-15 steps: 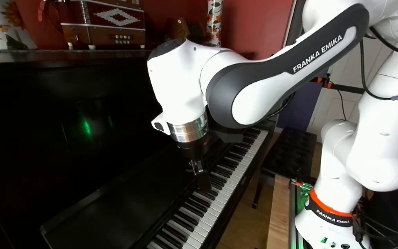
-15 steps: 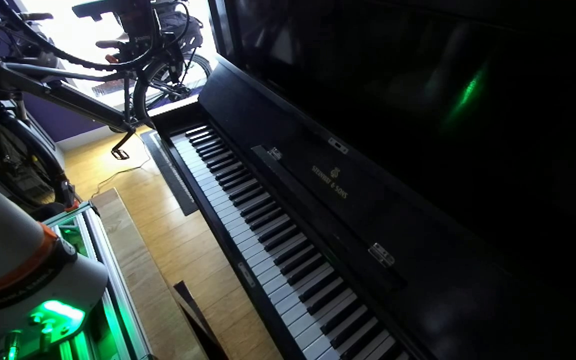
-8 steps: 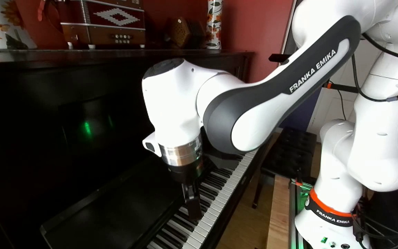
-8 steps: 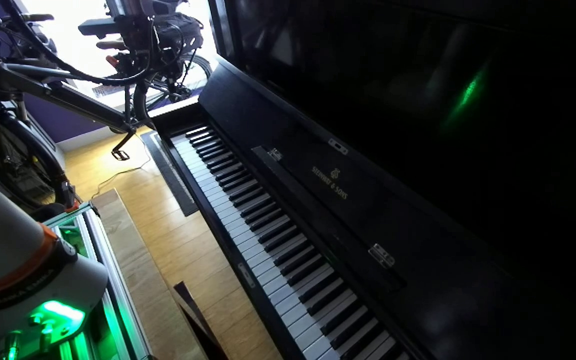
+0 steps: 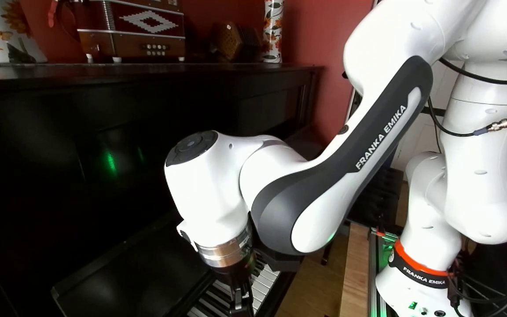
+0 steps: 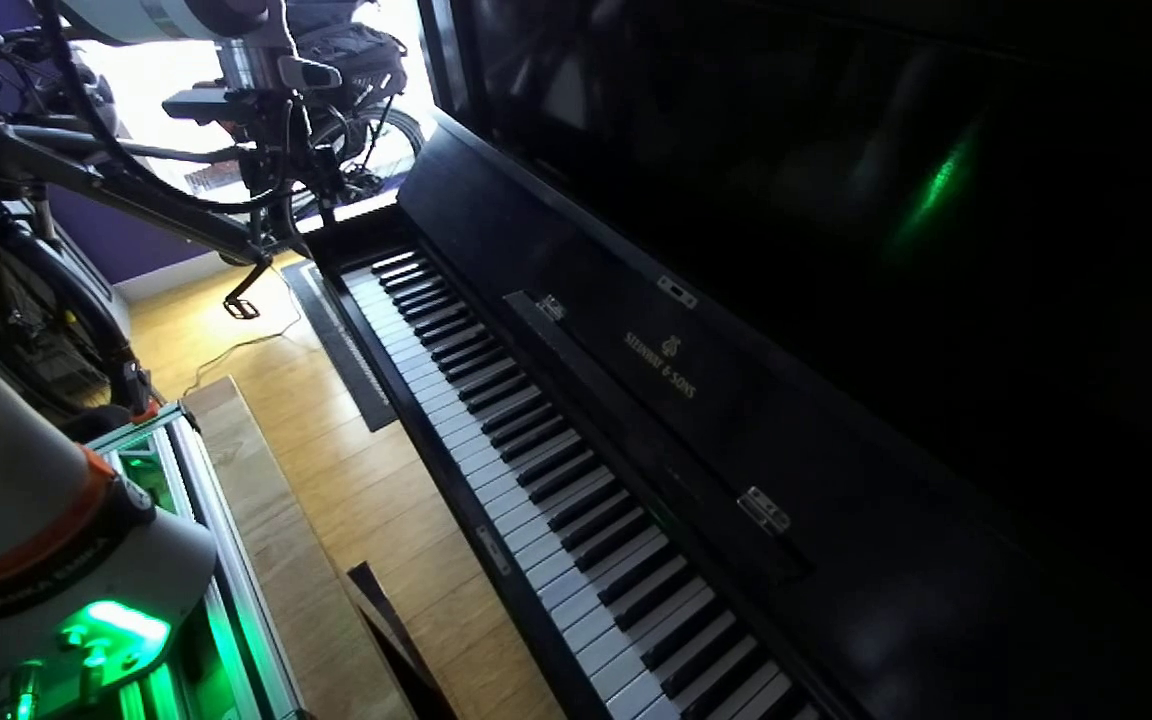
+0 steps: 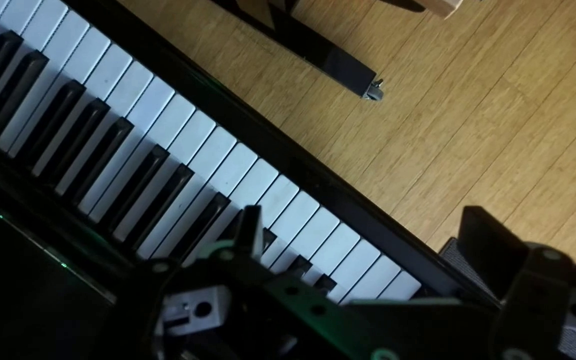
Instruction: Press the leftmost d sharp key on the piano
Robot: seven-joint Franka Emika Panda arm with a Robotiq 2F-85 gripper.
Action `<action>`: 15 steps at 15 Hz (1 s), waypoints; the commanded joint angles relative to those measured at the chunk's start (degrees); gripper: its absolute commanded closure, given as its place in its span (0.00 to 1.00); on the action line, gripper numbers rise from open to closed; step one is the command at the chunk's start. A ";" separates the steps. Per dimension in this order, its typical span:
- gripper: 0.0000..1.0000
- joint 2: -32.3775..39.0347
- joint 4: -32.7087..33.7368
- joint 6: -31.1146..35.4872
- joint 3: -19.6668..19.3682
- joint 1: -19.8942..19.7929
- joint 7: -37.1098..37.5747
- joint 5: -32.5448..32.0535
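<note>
The glossy black piano (image 5: 51,123) stands with its lid open and its long row of keys bare, also in an exterior view (image 6: 576,270). In the wrist view the piano's white keys (image 7: 249,181) run diagonally to the keyboard's left end at lower right. The leftmost d sharp key (image 7: 299,264) shows only its front tip; the rest is hidden behind my gripper (image 7: 363,220). My gripper is open and empty, one finger over the keys and one over the floor side. It points down over the keys (image 5: 241,310), cut by the frame edge, and shows dark before the bicycle (image 6: 321,195).
A raised end block of the piano (image 6: 361,215) bounds the keys near the bicycle (image 6: 116,190). The front rail (image 7: 318,182) borders the keys. A black bench (image 5: 374,189) and a wooden board (image 5: 354,273) stand beside the piano. An accordion (image 5: 134,31) sits on top.
In both exterior views the arm and gripper have come lower. The gripper has also moved along the keyboard toward its left end. The piano has not moved.
</note>
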 commanded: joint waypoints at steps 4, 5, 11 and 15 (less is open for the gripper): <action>0.00 -0.42 0.26 -0.16 -0.48 0.42 -0.10 0.06; 0.00 0.57 0.46 2.78 -0.51 0.60 2.77 -0.15; 0.26 7.61 0.49 17.30 -2.55 0.92 10.98 -2.67; 0.47 11.48 0.65 23.44 -6.22 1.95 16.15 -5.75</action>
